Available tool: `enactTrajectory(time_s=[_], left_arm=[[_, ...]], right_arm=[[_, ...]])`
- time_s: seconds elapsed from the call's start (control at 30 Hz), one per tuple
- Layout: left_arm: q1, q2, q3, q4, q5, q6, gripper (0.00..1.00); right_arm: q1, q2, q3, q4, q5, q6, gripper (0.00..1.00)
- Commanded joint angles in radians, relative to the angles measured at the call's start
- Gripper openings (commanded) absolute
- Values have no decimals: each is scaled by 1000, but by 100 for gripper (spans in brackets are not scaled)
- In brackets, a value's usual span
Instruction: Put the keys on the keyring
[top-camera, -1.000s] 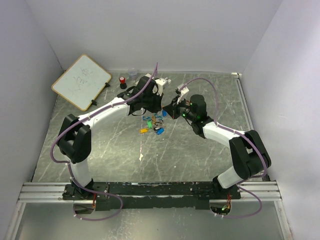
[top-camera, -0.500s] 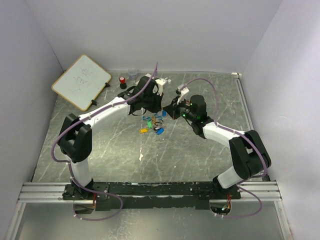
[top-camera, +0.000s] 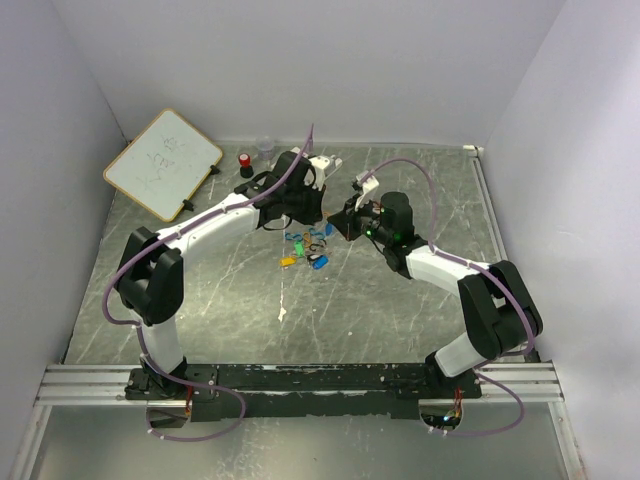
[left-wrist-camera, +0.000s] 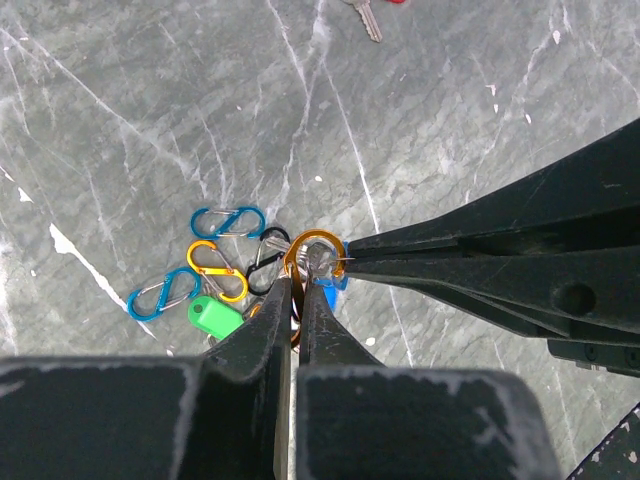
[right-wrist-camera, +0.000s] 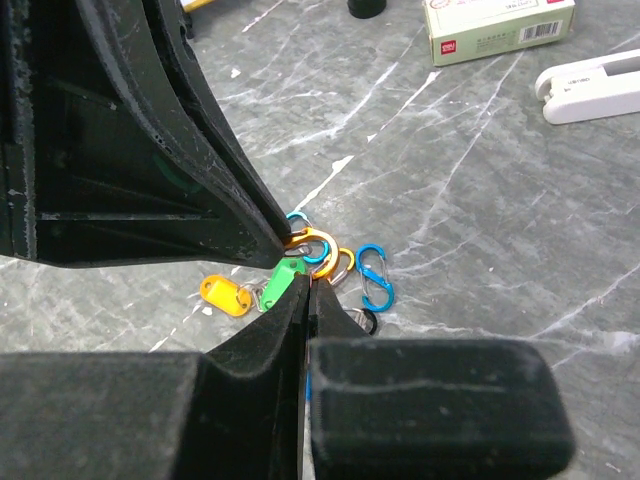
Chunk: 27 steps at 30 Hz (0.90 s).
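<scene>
The keys lie in a small heap (top-camera: 305, 250) at mid-table. It holds a green tag (left-wrist-camera: 215, 317), a yellow tag (right-wrist-camera: 225, 295), a blue tag (left-wrist-camera: 328, 290) and several blue, orange and black clips. My left gripper (left-wrist-camera: 300, 290) is shut on the orange keyring (left-wrist-camera: 313, 250) and holds it edge-up over the heap. My right gripper (right-wrist-camera: 308, 285) comes in from the opposite side. It is shut on the thin metal loop of the blue tag, right at the ring (right-wrist-camera: 320, 245). In the top view both grippers (top-camera: 318, 225) (top-camera: 337, 228) meet tip to tip.
A whiteboard (top-camera: 163, 163) leans at the back left. A red-capped black cylinder (top-camera: 245, 163) and a clear cup (top-camera: 265, 148) stand behind the left arm. A white box (right-wrist-camera: 497, 25) and a white block (right-wrist-camera: 590, 85) lie beyond the heap. A loose metal key (left-wrist-camera: 365, 15) lies farther off.
My right gripper has edged slightly down and away from the left gripper. The left arm and the heap of keys have stayed in place.
</scene>
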Motion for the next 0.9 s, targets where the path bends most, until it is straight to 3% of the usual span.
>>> enactTrajectory(time_s=[0.0,0.6,0.87], left_arm=[[4,-16,34,8,40,-5,7],[4,-89,-122,122,218,43,7],[5,-73,-123,141,232,42,7]], right_arm=[[-4,-22,-12,-2,22,-7,0],[-40,-17,33,-37,25,-51,0],[-45,-23,33,-41,23,-56,0]])
